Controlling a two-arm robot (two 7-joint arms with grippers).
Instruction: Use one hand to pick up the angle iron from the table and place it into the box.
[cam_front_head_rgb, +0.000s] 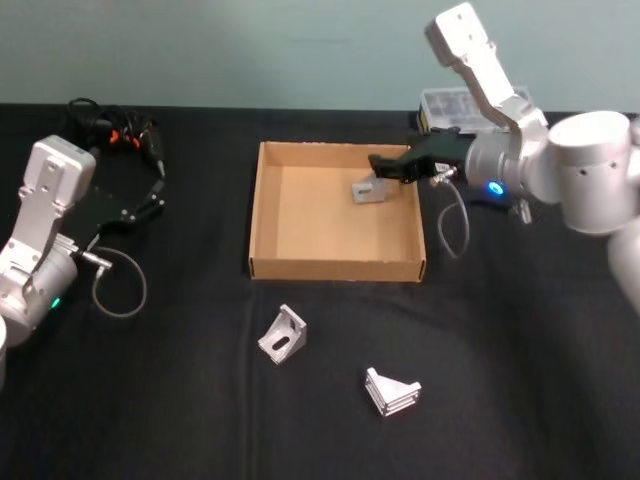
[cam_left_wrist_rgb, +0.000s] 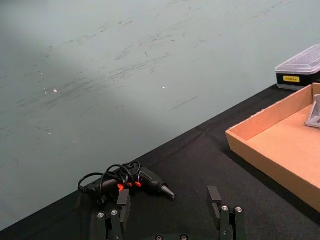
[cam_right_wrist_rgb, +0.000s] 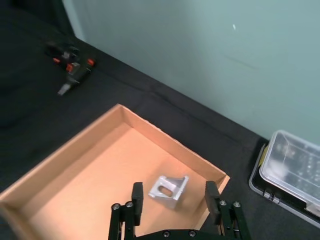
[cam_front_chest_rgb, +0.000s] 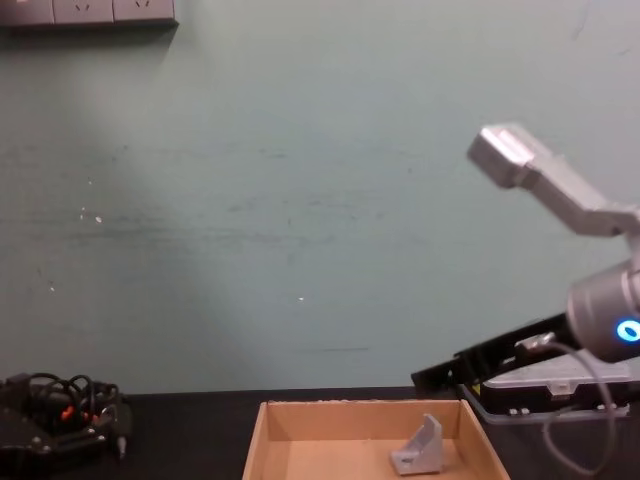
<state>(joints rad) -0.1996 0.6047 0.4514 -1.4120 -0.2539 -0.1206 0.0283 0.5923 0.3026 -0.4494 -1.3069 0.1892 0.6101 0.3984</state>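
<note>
Black surface (cam_front_head_rgb: 520, 330) carries the cardboard box (cam_front_head_rgb: 335, 268), where one angle iron (cam_front_head_rgb: 367, 189) lies near the far right corner beneath the right hand (cam_front_head_rgb: 383, 166), fingers spread, grasping nothing. A second angle iron (cam_front_head_rgb: 282, 335) and a third angle iron (cam_front_head_rgb: 392, 391) lie in front of the box, toward the robot. The third sits nearer the right hand than the parked, released left hand (cam_front_head_rgb: 150, 198).

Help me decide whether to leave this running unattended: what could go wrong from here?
1. The right claw hangs open above the boxed angle iron; withdrawing low, a finger could clip it or the box at its right wall.
2. The cable loop droops beside that wall and could snag it.
3. The left loose angle iron and right loose angle iron lie differently on the table, so the next grasp may slip.
The left claw is parked open.
</note>
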